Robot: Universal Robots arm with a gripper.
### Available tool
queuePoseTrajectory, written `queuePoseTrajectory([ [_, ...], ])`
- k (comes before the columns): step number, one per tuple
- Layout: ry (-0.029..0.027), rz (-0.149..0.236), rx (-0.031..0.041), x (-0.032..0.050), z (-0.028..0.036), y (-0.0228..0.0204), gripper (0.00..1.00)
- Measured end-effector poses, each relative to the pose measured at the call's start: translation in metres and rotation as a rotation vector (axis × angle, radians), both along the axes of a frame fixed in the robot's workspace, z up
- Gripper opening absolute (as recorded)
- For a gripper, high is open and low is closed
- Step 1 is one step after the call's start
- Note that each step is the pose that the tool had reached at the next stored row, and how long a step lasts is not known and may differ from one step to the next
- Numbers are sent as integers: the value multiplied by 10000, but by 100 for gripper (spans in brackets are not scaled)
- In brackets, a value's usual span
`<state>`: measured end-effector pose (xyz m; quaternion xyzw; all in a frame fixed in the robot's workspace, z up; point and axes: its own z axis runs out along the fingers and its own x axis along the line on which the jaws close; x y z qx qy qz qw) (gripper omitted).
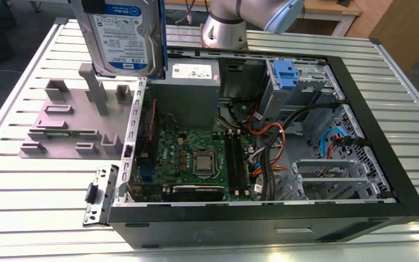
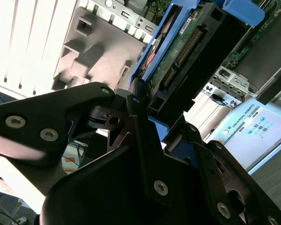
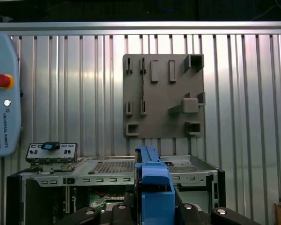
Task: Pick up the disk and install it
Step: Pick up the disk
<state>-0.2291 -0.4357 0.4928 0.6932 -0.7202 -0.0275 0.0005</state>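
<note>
The disk [image 1: 122, 38], a silver-grey drive with a white-and-blue label in a blue caddy, hangs upright in the air at the exterior view's upper left. It is above the grey fixture plate [image 1: 64, 117] and just outside the open computer case [image 1: 384, 180]. In the second wrist view my gripper [image 2: 145, 108] is shut on the disk [image 2: 187, 51] at its caddy edge, with the drive's connector side showing. The first wrist view has the disk [image 3: 153, 187] edge-on between the black fingers [image 3: 196, 215], above the case's rim.
Inside the case sit a grey power supply [image 1: 187, 82], a motherboard [image 1: 195, 158], cables and another blue caddy [image 1: 286, 73] in a bay. A loose metal bracket [image 1: 99, 194] lies beside the case. A teach pendant [image 3: 2, 93] lies on the slatted table.
</note>
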Motion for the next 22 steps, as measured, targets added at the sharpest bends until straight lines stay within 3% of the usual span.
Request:
queuePoseTrajectory([
  [22,1,0,0,8,-6,-53,36],
])
